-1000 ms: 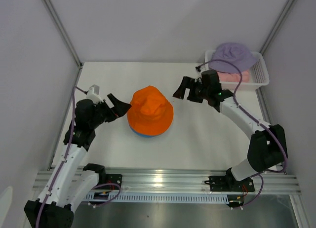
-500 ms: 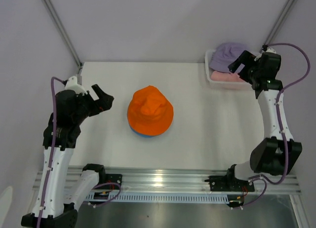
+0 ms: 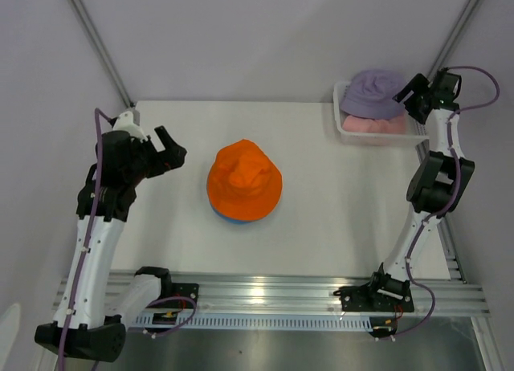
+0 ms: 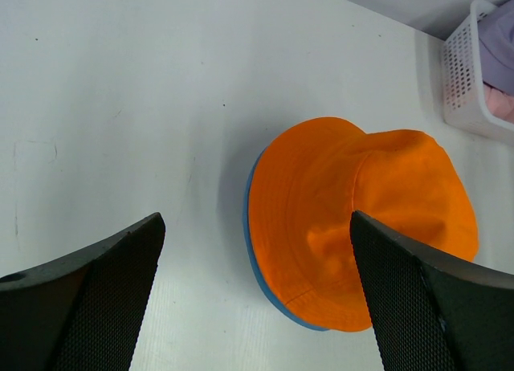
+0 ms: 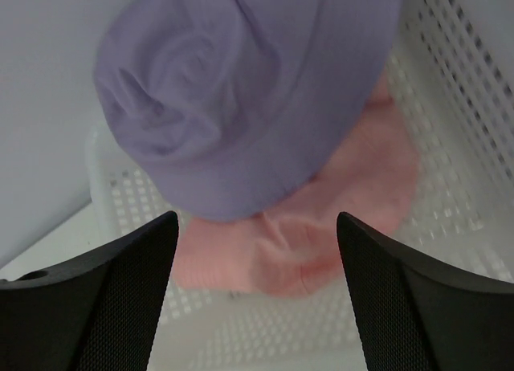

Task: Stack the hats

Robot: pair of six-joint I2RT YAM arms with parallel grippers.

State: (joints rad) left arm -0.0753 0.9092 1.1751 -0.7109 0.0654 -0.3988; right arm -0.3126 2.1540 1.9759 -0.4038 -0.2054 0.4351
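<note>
Jaws on my left gripper (image 3: pixel 171 144) stand wide apart with nothing between them, and it hangs above the table (image 3: pixel 321 194) at the left side, well apart from the hats. In the middle of the table I see the orange hat (image 3: pixel 244 178), crown up, sitting on the blue hat (image 4: pixel 252 250). The blue one is almost wholly covered: only a thin crescent of its brim shows along the orange brim's near left edge. At the far right corner sits the white mesh basket (image 5: pixel 450 90). From above, its right end is hidden behind my right arm, and the left wrist camera cuts it off at the frame's edge. Inside it the lavender hat (image 3: pixel 373 92) lies on the pink hat (image 3: pixel 373 125), which shows only as a strip of folded brim. My right gripper (image 3: pixel 411 99) is over the basket's right end with its jaws apart, holding nothing, both hats lying beyond them in its wrist camera. I cannot tell whether they touch the fabric.
</note>
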